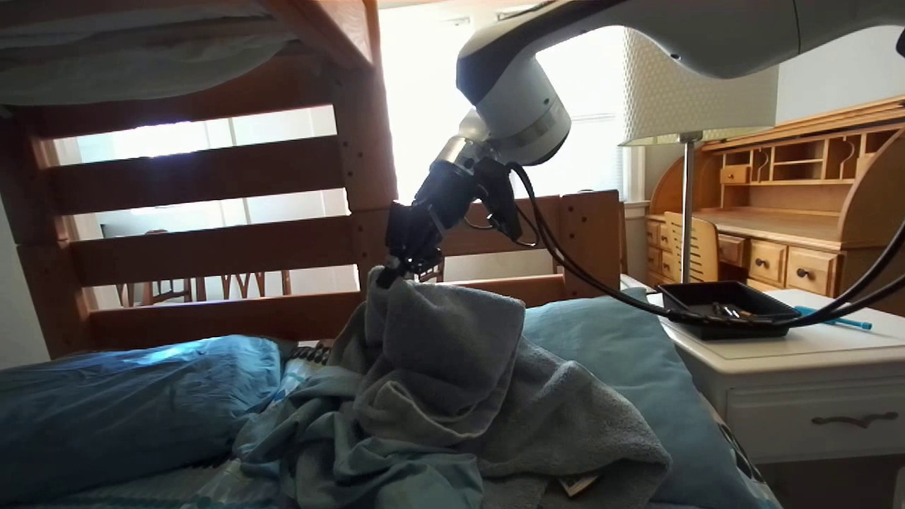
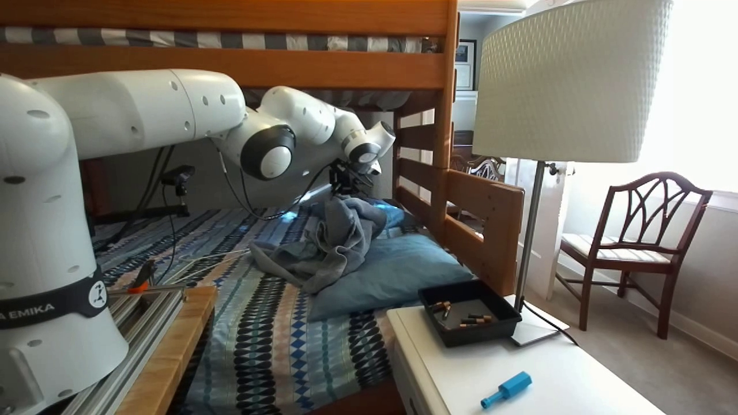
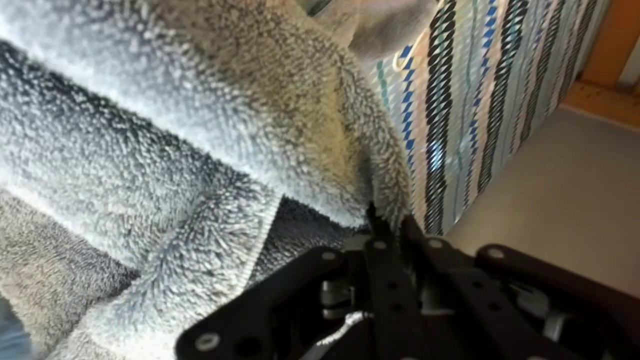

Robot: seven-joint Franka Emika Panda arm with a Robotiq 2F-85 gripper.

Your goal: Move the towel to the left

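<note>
The towel (image 1: 452, 353) is a rumpled grey cloth. In both exterior views its upper part hangs bunched from my gripper (image 1: 396, 273), and its lower folds (image 2: 323, 253) lie on the bed and over a blue pillow (image 2: 392, 274). A small pale tag (image 1: 578, 484) shows at its lower edge in an exterior view. In the wrist view the towel (image 3: 200, 125) fills the left and top, and a fold of it runs between the fingertips of the gripper (image 3: 391, 222). My gripper is shut on this fold. The fingertips are partly hidden by cloth in an exterior view (image 2: 346, 193).
Another blue pillow (image 1: 141, 406) lies at the bed's far side. Wooden bed rails (image 1: 212, 258) stand close behind the gripper. A white nightstand (image 2: 553, 369) beside the bed holds a black tray (image 2: 470, 334), a lamp (image 2: 571, 86) and a blue tool (image 2: 507, 389). The upper bunk (image 2: 230, 66) is overhead.
</note>
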